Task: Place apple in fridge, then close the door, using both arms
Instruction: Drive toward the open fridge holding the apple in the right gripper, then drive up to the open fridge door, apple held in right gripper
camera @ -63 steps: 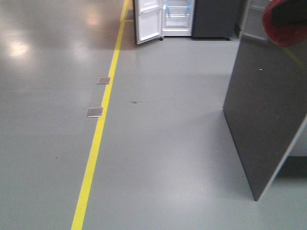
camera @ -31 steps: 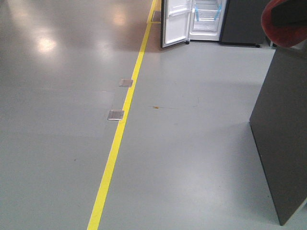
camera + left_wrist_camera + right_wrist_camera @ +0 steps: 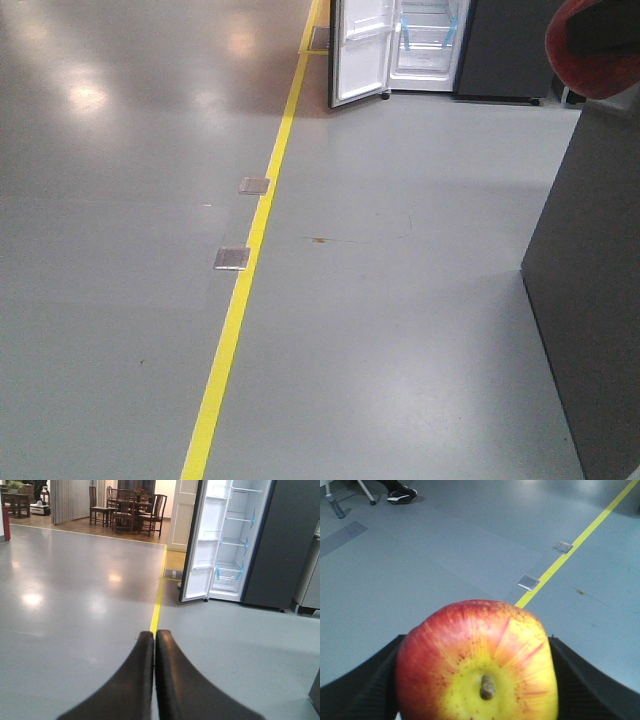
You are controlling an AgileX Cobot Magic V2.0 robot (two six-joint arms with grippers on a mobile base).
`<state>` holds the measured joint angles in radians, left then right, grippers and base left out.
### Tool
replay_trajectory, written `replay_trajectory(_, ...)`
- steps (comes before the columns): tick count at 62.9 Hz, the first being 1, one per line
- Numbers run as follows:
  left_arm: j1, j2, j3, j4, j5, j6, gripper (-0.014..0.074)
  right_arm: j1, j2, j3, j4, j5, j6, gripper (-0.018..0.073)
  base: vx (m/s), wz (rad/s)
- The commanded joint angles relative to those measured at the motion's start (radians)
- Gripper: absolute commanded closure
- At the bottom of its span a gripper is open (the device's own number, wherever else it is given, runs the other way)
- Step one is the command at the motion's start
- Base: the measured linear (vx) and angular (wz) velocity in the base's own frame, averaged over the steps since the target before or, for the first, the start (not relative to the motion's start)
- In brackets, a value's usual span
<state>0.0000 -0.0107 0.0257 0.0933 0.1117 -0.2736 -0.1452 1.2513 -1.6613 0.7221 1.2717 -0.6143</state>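
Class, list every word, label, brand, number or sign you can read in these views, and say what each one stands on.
No text can be read in any view.
The fridge and its open door show no brand or label.
The blue tape is blank.
The apple has no sticker on the side shown.
The floor plates beside the yellow line are too small to tell.

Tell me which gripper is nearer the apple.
Right. The right gripper clamps the apple between its fingers; the left gripper is shut, empty, aimed at the open fridge.
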Motion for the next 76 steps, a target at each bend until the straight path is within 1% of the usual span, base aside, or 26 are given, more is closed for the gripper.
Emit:
replay_trajectory(1, 0.000, -0.006, 0.022, 0.000, -0.075, -0.005, 0.0603, -0.002, -0.022, -0.028, 0.050, -0.053, -0.013, 0.0515, 0.23, -0.09)
replay_trajectory(44, 0.000, -0.006, 0.022, 0.000, -0.075, -0.005, 0.0603, -0.002, -0.022, -0.028, 0.050, -0.053, -0.013, 0.0515, 0.25, -0.08)
replay_trajectory(76, 0.000, -0.006, 0.022, 0.000, -0.075, -0.005, 0.0603, -0.002, -0.022, -0.028, 0.050, -0.052, -0.013, 0.0515, 0.32, 0.01)
